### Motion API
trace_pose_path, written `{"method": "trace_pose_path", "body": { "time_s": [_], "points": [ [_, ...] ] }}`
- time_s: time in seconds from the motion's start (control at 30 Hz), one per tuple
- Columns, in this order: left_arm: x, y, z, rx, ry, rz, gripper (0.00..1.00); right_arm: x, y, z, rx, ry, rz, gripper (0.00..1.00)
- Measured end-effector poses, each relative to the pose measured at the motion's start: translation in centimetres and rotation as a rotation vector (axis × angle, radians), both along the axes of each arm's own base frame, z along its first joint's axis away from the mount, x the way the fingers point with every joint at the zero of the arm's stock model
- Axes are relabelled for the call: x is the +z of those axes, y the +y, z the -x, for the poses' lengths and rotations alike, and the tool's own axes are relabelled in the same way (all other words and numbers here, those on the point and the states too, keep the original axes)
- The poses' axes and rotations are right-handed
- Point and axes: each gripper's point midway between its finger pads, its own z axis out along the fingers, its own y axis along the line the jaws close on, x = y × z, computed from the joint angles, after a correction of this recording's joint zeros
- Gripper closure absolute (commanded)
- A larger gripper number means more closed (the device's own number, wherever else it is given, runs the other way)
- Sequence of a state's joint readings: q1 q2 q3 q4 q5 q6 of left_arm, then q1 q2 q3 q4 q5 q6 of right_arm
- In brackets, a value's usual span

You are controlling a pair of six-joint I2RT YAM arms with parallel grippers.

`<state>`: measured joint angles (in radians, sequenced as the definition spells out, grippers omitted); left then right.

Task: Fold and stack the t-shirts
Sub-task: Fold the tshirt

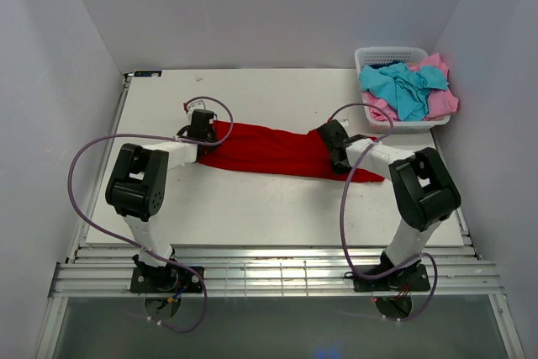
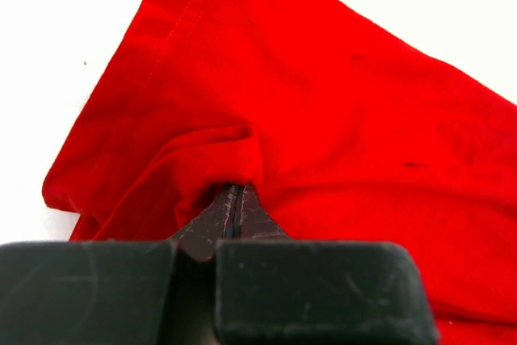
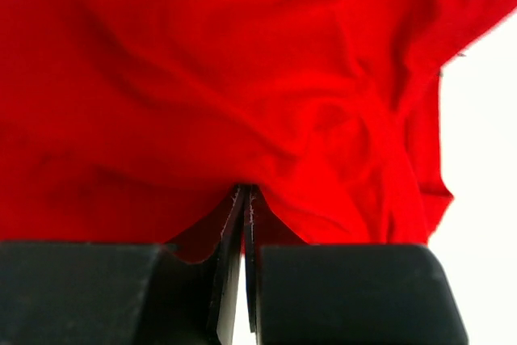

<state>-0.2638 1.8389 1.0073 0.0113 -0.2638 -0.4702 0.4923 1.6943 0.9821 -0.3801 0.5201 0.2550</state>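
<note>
From above, the red t-shirt (image 1: 269,150) lies as a bunched band across the middle of the counter (image 1: 252,208), running left to right. The wrists cover both its ends, so the tips of the jaws are hidden there. At the far right a white basket (image 1: 395,55) holds a tangled turquoise t-shirt (image 1: 403,90) and pink t-shirt (image 1: 443,103), which spill over its rim, well apart from the red one.

In the left wrist view the left jaws are pressed together, pinching a raised red fold near a hemmed edge.

In the right wrist view the right jaws likewise clamp a red fold. Cloth fills the view, most of its edges cut off.

L gripper (image 2: 235,199) pinched on red t-shirt (image 2: 323,111) fold | hem top-left | white table (image 2: 48,46)
</note>
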Motion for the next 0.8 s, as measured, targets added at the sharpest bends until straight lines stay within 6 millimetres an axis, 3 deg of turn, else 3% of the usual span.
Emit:
{"method": "trace_pose_path", "body": {
  "time_s": [0.1,0.2,0.63,0.8],
  "points": [
    [-0.1,0.0,0.4,0.016,-0.004,0.015,1.0,-0.7,0.0,-1.4,-0.01,0.023,0.028,0.92],
    [-0.2,0.1,2.0,0.037,-0.004,0.031,1.0,-0.8,0.6,-3.7,-0.006,0.017,0.039,0.92],
    [-0.5,-2.0,12.7,0.075,-0.005,0.189,1.0,-0.4,4.2,-14.4,0.039,-0.06,-0.011,0.92],
    [-0.5,-2.1,17.9,0.078,0.014,0.269,1.0,-0.3,5.1,-16.8,0.069,-0.075,-0.026,0.92]
  ]
}}
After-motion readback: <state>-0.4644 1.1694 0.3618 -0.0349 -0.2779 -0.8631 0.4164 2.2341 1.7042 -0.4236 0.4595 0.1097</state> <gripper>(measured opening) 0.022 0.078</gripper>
